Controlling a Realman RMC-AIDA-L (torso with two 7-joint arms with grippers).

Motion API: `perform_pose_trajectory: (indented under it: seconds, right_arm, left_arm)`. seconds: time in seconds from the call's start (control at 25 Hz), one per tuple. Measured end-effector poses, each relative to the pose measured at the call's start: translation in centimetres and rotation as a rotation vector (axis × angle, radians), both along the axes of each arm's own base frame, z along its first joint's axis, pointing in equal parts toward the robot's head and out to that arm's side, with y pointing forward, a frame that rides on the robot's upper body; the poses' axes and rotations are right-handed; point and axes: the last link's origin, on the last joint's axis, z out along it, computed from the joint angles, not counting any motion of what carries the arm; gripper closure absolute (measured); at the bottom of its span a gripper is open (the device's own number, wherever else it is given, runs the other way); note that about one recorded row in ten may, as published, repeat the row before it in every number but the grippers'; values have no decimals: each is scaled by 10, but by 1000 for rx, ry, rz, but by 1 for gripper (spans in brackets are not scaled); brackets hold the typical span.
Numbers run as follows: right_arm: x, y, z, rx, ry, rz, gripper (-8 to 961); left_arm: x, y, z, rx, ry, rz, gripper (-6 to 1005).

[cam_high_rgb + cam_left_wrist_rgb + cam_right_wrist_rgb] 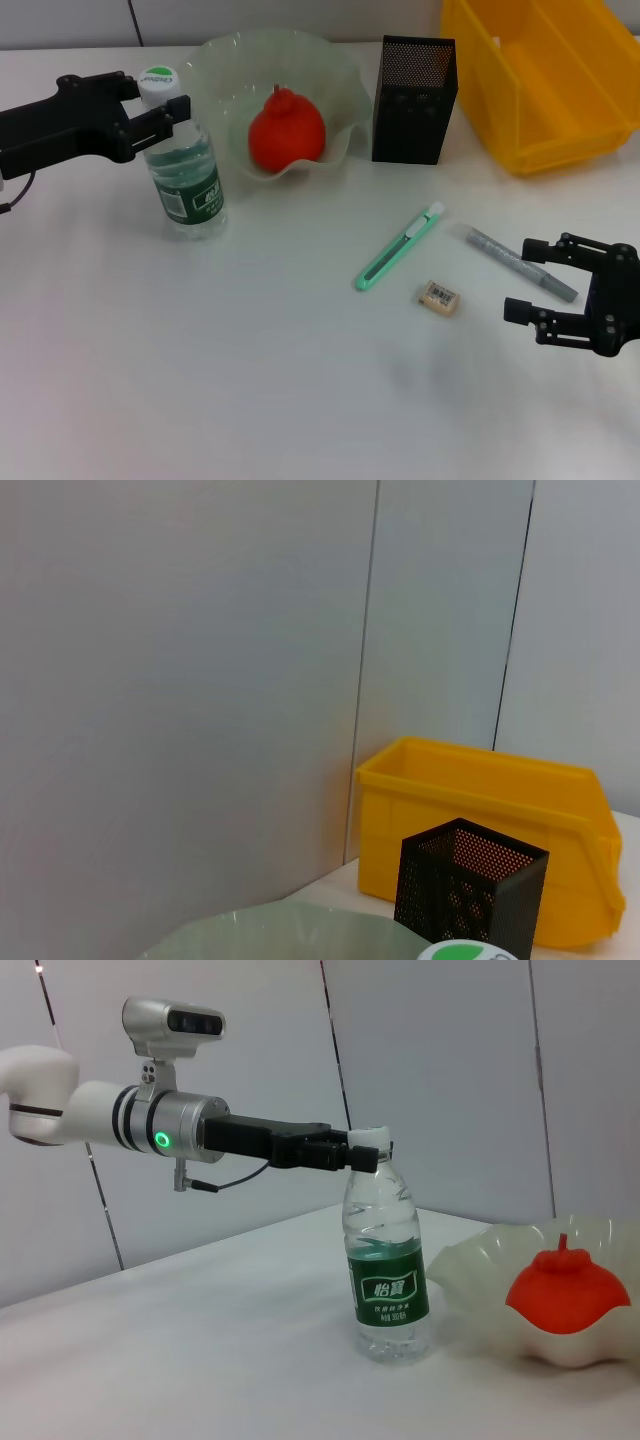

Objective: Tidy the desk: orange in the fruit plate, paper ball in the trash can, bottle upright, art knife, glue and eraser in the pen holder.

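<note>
The bottle (186, 170) stands upright on the white desk (200, 380), its neck just under the white-green cap caught between the fingers of the left gripper (155, 110), which reaches in from the robot's left. Just beside the bottle sits the pale-green fruit plate (345, 75) with the orange (287, 132) resting inside. To the plate's right stands the black mesh pen holder (413, 100), and beyond it the yellow trash can (540, 80) at the desk's far right corner. In the open middle of the desk lie the mint-green art knife (398, 249), the small eraser (440, 297) just below it, and the grey glue (520, 264) stick to their right, all apart from one another. The right gripper (522, 278) hovers at the glue stick's near end with fingers spread wide, holding nothing. No object lies between the three small items and the pen holder.
</note>
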Motion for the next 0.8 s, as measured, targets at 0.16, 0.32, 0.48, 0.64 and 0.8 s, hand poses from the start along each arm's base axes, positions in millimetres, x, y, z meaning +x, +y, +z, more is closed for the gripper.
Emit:
perform_pose_trajectory:
  seconds: [0.16, 0.32, 0.48, 0.64, 0.8]
  right_arm:
    - [0, 0, 0, -4, 3, -7, 156]
    - [0, 0, 0, -4, 3, -7, 157]
    - [0, 0, 0, -4, 4, -8, 157]
    - [0, 0, 0, -5, 5, -9, 157]
    - [-1, 1, 1, 2, 11, -8, 156]
  left_arm:
    - [1, 0, 0, 2, 5, -12, 533]
    - [1, -1, 1, 15, -3, -26, 482]
    - [3, -4, 5, 34, -34, -45, 382]
    - [12, -13, 17, 37, -134, -100, 265]
    - [36, -49, 44, -59, -332, -337, 167]
